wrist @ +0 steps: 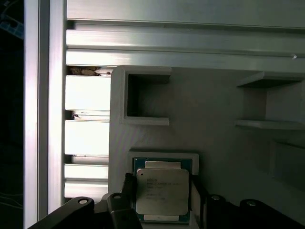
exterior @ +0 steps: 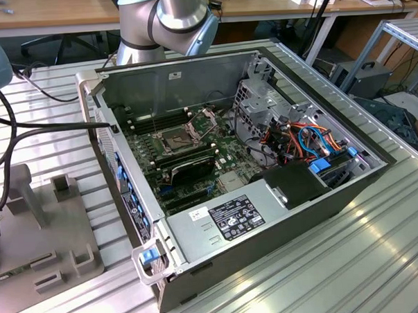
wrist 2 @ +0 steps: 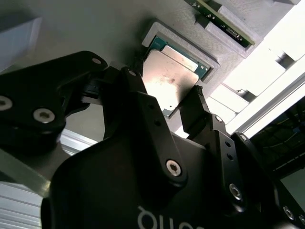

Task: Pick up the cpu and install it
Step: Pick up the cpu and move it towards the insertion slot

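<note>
Cpu [wrist: 161, 193] lies flat, silver lid up, in the shallow square recess of a grey nest [wrist: 164, 156], not yet lifted clear. Risks, as judged: the hold is on thin edges only, so a small offset could let the chip pivot or slip out on the way up. A lift that is not straight could catch a corner on the nest rim and cock the chip. A tilted or rotated chip would then meet the socket badly, and bent contacts would be the cost. Gripper [wrist: 162, 188] straddles the chip. Jaws are drawn in to the chip's width, with one black finger [wrist: 129, 188] against each of two opposite edges. No gap shows on either side in both wrist views, so this reads as a pinch on the cpu; how firm it is cannot be judged. Around the nest is a grey moulded fixture tray [wrist: 214, 105] with further empty pockets, resting on a ribbed aluminium table [wrist: 88, 138]. In the middle of the exterior view an open tower case [exterior: 198, 233] lies on its side. The dark cpu socket [exterior: 178, 138] sits left of the frame's centre, its metal frame apparently hinged up, well apart from the tray at lower left.
</note>
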Available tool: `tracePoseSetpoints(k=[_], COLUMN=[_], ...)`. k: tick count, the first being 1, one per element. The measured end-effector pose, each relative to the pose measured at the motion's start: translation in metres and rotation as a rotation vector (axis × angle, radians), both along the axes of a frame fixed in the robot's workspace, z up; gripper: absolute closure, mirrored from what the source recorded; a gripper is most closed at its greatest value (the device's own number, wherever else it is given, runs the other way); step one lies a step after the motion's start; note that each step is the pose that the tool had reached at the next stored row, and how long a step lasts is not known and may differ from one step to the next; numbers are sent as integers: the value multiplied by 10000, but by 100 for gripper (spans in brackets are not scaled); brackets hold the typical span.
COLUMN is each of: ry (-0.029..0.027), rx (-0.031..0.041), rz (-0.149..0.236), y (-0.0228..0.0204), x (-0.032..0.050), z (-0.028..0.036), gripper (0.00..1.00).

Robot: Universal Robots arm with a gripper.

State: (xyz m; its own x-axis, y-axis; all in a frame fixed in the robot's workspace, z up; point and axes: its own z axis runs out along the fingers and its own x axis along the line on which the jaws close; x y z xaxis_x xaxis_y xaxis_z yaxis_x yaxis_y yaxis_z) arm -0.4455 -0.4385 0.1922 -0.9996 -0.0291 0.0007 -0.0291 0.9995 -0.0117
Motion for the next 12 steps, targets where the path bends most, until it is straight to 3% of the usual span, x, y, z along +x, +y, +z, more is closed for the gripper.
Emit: tracePoseSetpoints(k=[7,12], ry=[-5,-11], rx=[1,1], rz=[0,1], y=[0,0], x=[0,0], z=[106,242], gripper=[45,45])
